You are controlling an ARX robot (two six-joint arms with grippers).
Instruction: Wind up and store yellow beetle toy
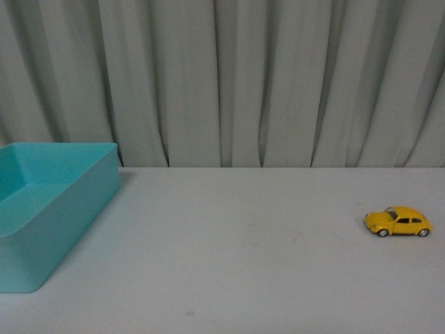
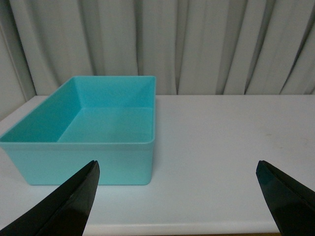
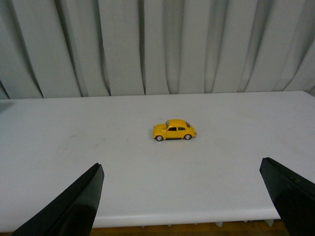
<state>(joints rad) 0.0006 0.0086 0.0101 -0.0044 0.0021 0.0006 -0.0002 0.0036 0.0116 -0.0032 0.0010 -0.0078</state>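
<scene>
Left gripper and right gripper both gape wide with nothing in them; the beetle sits untouched near the right edge of the bench.
It stands on its wheels, side-on, straight ahead of the right gripper and well apart from it, so that arm looks the natural one to take it for winding. A bin waits at the left edge, mouth up, before the left gripper, likely placed to receive the toy. Bare bench lies between the two, good room to carry across; a curtain hangs behind the back edge.
</scene>
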